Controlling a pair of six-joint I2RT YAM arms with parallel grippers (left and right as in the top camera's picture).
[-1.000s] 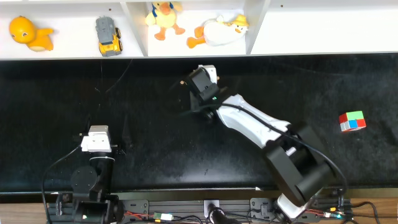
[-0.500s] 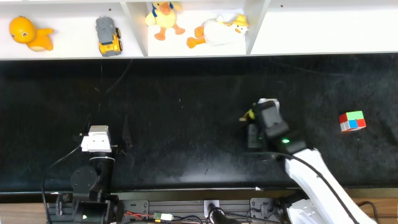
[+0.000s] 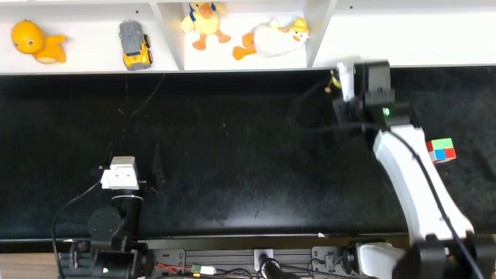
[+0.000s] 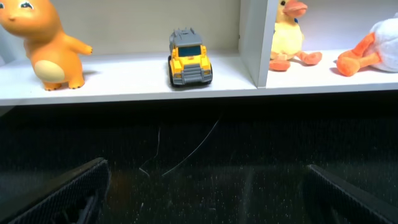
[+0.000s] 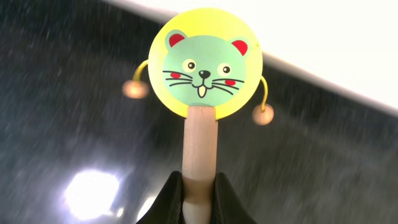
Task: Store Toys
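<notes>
Right gripper: clenched on the rattle handle, beside the shelf.
Left gripper: released, empty.
Our step: we should enter the shelf's rightmost bay level.

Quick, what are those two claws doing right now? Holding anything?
Left gripper: jaws open, holding nothing.
Right gripper: jaws shut on the wooden handle of the cat-face rattle drum.

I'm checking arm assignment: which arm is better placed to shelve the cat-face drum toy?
Right. The right claw is shut on the drum toy near the shelf; the left claw sits open, farther back.
</notes>
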